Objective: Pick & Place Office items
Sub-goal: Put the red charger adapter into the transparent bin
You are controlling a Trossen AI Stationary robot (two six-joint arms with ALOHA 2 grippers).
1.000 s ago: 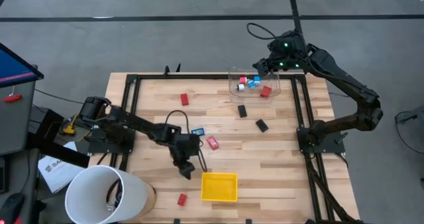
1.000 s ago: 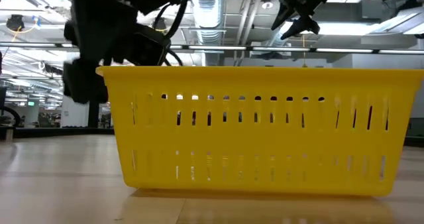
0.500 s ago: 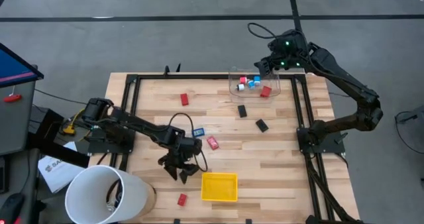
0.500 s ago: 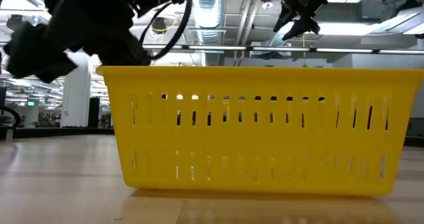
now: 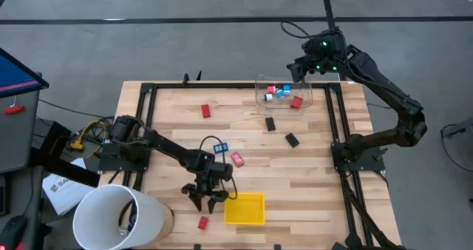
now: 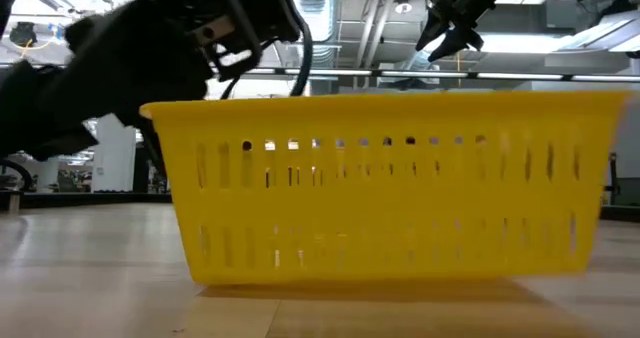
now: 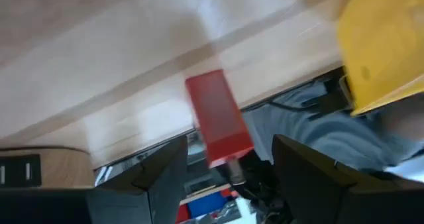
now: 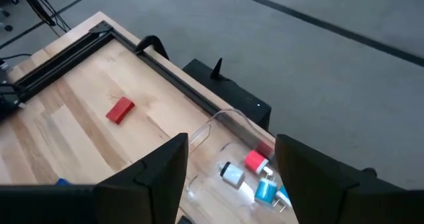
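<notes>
We record a yellow tray (image 5: pixel 244 208) on pale wood table (image 5: pixel 170 120) framed black; red pieces (image 5: pixel 206 111), black pieces (image 5: pixel 270 123), a blue-and-white piece (image 5: pixel 220 146); clear box (image 5: pixel 283 93) holding red, blue and white pieces.

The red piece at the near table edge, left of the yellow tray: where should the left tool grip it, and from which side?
Come straight down. The red piece lies flat near the table edge, apart from the yellow tray, nothing touching it. It is an elongated block, so close across its two long sides, at mid-length. The left tool hangs open close by it; in the left wrist view the block shows between the fingers.
</notes>
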